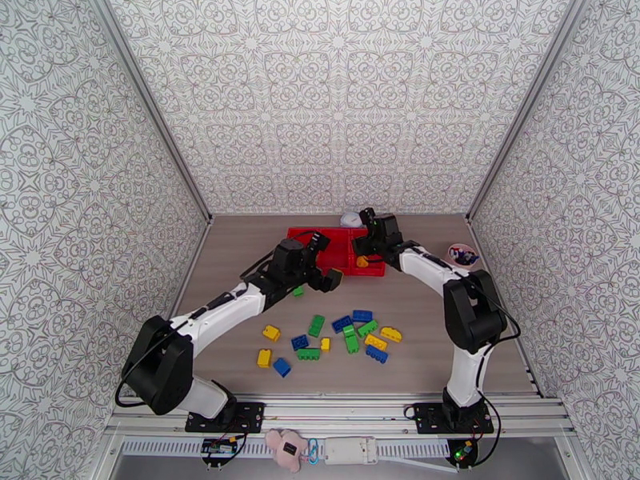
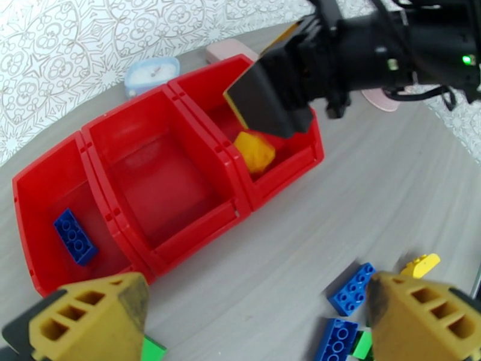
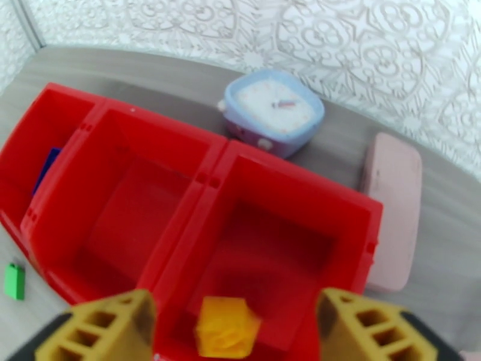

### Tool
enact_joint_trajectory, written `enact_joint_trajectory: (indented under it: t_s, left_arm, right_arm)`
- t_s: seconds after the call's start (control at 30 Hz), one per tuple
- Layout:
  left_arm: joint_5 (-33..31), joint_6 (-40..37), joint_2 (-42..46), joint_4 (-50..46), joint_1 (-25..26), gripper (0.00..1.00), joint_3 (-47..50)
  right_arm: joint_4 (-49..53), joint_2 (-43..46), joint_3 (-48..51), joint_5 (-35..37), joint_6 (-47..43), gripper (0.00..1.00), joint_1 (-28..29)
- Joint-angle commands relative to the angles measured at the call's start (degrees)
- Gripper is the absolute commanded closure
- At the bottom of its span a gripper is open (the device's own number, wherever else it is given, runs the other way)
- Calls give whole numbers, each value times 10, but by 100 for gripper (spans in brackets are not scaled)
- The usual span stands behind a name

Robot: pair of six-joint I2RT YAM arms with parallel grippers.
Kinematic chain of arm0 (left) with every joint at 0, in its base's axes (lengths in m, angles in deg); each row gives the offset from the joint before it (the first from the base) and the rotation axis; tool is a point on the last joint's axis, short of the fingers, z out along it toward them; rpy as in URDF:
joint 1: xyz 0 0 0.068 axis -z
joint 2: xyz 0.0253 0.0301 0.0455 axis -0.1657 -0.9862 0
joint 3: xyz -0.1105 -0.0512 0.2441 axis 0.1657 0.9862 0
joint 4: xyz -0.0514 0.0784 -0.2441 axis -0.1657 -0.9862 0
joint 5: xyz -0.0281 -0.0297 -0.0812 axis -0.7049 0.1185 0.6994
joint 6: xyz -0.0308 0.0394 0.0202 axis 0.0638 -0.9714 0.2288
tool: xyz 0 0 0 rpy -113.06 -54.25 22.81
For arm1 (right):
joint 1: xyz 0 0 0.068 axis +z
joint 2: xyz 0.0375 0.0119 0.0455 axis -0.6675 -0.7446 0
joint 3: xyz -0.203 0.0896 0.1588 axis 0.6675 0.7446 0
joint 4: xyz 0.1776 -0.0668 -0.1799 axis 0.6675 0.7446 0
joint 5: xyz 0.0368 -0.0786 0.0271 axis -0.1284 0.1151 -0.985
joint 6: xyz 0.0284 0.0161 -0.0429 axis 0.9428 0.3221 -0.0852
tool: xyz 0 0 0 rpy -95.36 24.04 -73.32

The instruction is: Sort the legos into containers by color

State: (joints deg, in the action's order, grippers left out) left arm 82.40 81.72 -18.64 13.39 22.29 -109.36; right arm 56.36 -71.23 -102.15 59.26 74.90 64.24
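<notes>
Wood-grain bench (image 1: pixel 240 354), patterned walls; right fingers (image 3: pixel 108 329) spread wide over the right bin of the red containers (image 3: pixel 210 175), a yellow lego (image 3: pixel 225 327) loose below them; left fingers (image 2: pixel 90 314) spread, empty; other legos (image 1: pixel 352 338) scattered nearby; likely light, rigid, slick; best pinched across flat sides.

Blue clock (image 3: pixel 273 111), pink case (image 3: pixel 394 212)

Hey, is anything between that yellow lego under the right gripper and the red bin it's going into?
Nothing visible. The right gripper is open, and the yellow lego is below it, already inside the end bin, whose floor looks otherwise bare.
</notes>
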Motion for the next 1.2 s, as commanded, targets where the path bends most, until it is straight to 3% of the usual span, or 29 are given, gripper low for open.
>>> enact_joint_trajectory:
  t_s: [0.0,0.13,0.3,0.63,0.87,1.17]
  left_arm:
    - [-48,43,12,13,-15,0,15]
    - [-130,100,19,3,-24,0,31]
    - [-242,208,7,-103,-49,1,0]
    - [-262,311,-87,-231,-76,1,-71]
    - [-256,340,-142,-238,-66,2,-88]
    - [-250,356,-197,-241,-53,10,-104]
  right_arm:
    - [-23,60,27,-41,-15,17,-3]
    - [-36,100,63,-100,-31,12,-2]
    - [-62,138,102,-157,-30,9,5]
    - [-69,140,110,-197,-36,8,27]
    - [-63,132,111,-201,-36,8,28]
    - [-60,125,110,-200,-29,7,28]
